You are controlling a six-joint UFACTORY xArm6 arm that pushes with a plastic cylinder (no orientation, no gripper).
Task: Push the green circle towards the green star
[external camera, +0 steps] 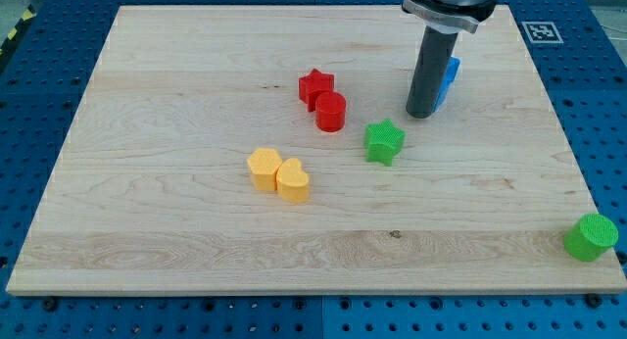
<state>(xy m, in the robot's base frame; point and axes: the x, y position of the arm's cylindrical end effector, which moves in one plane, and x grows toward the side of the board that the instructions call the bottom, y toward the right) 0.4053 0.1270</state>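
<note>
Tabletop (147, 104) is a light wooden board on a blue pegboard base (39, 104). Our tool has no jaws to open or close; it's a bare dark rod holding nothing, and my tip (422, 115) sits far right of centre, touching no block that we can see.

Green circle (592, 236) is at the near right corner, right at the board edge, maybe overhanging, hard to tell. Green star (384, 141) is near centre, just near-left of my tip. A blue block (450, 80), shape unclear, is half hidden behind the rod. Red star (315, 87) and red cylinder (330, 112) touch each other, left of the green star. Two yellow blocks (278, 172), pressed together, lie nearer and further left.

We judge the push not yet begun: my tip is well apart from the circle.

Risks:
- Circle is at the edge, so coming in from the wrong side could shove it off the board.
- We need contact on its right-near side, where there's little room.
- Travelling there, my tip could clip the green star and shift the target.
- Off-centre contact would make the circle slide away sideways.
</note>
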